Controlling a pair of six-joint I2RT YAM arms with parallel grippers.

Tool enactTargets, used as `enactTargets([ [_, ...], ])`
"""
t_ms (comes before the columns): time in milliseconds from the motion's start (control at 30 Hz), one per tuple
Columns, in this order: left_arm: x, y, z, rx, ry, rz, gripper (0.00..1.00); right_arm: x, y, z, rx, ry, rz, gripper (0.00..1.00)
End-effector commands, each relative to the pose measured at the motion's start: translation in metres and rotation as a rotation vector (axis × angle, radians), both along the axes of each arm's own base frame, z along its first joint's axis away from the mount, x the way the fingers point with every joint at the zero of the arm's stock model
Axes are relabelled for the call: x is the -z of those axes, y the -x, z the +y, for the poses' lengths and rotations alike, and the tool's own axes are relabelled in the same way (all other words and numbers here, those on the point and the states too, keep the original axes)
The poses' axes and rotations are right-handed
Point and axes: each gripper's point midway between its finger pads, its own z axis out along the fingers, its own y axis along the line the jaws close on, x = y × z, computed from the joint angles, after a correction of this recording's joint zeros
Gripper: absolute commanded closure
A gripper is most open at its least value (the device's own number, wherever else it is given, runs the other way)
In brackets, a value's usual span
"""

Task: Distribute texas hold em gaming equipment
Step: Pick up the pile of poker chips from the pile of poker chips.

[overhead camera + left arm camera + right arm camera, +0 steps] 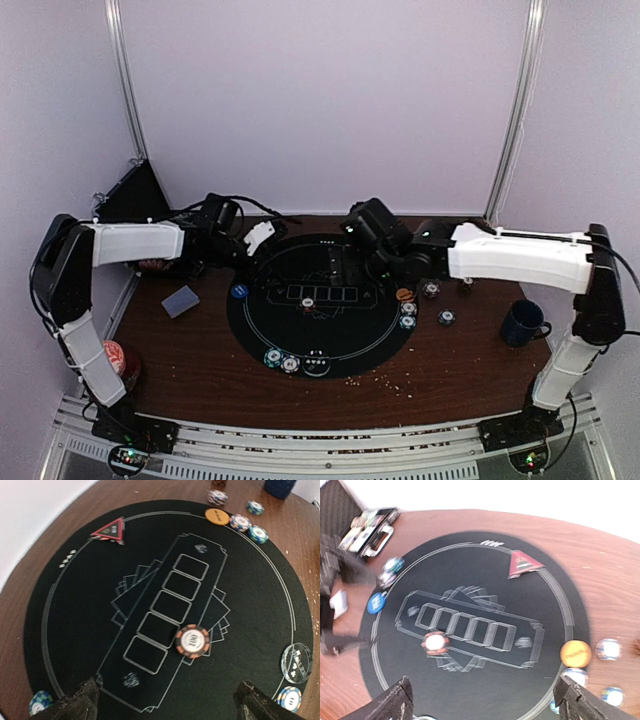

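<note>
A red-and-black striped chip (192, 640) marked 100 lies flat on the round black mat (385, 340), at the edge of the printed row of card boxes. It also shows in the right wrist view as the chip (435, 643). My left gripper (170, 707) hangs open above the mat with nothing between its fingers. My right gripper (485, 705) is open and empty too, over the mat's far side. A red triangle marker (110, 529) sits at the mat's rim. The orange button (217, 516) and the blue button (376, 602) lie at opposite edges. The grey-blue card deck (181, 300) rests left of the mat.
Striped chips (240, 522) cluster by the orange button, and more chips (281, 360) lie at the mat's near rim beside a clear disc (296, 662). A dark blue mug (524, 323) stands at the right, a red-topped can (115, 358) at the left, an open chip case (367, 527) far left.
</note>
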Motion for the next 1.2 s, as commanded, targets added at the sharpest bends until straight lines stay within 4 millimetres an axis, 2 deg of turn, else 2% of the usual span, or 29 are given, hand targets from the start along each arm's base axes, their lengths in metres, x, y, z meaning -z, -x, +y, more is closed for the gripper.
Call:
enactTargets([
  [0,0.024,0.022,-0.025,0.135,-0.09,0.096,0.02,0.023,0.001,-0.07,0.107,0.058,0.008,0.0],
  [167,0.032,0.022,-0.045,0.2,-0.173,0.154,0.02,0.035,0.007,-0.125,0.182,0.062,-0.009,0.0],
  [267,0.037,0.02,-0.052,0.203,-0.214,0.187,0.02,0.04,0.012,-0.147,0.216,0.056,-0.023,0.0],
  [367,0.044,0.019,-0.058,0.206,-0.253,0.209,0.02,0.041,0.014,-0.16,0.238,0.026,-0.041,0.0],
  [567,0.06,0.017,-0.065,0.202,-0.306,0.233,0.02,0.025,0.02,-0.171,0.262,-0.042,-0.092,0.0],
  [700,0.071,0.018,-0.067,0.201,-0.351,0.222,0.03,0.02,0.024,-0.178,0.278,-0.06,-0.108,0.0],
  [933,0.089,0.026,-0.076,0.219,-0.41,0.213,0.03,0.018,0.025,-0.181,0.283,-0.071,-0.116,0.0],
  [1167,0.1,0.015,-0.079,0.203,-0.435,0.201,0.06,0.02,0.025,-0.181,0.281,-0.072,-0.113,0.0],
])
